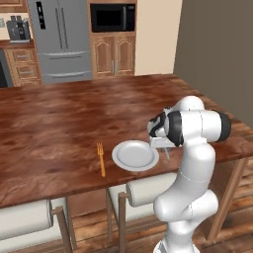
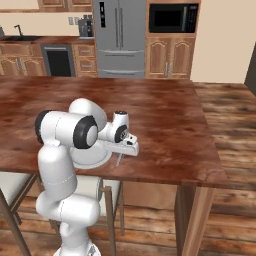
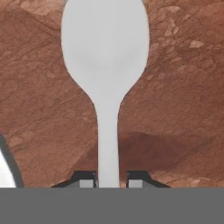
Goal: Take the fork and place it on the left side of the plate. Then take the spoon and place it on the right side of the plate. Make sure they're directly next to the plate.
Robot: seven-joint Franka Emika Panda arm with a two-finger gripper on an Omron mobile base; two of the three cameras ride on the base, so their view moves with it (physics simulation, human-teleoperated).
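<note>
The pale grey spoon (image 3: 105,57) lies lengthwise under my hand on the wooden table, just right of the white plate (image 1: 135,155). Its handle (image 2: 118,159) pokes out below the hand. My gripper (image 3: 111,181) straddles the handle partway along, open by a narrow amount, with a slim gap showing between the handle and the right fingertip (image 3: 136,178). The gripper (image 1: 165,148) hangs low at the plate's right rim. The orange fork (image 1: 101,159) lies on the table a short way left of the plate, tines pointing away. The plate's rim (image 3: 4,170) shows at the left edge of the hand view.
The table's near edge (image 1: 74,190) runs just in front of the plate. Two padded stools (image 1: 24,220) (image 1: 143,190) stand under it. Behind the table are a fridge (image 1: 59,34), wooden cabinets (image 1: 113,54) and a microwave (image 1: 112,17).
</note>
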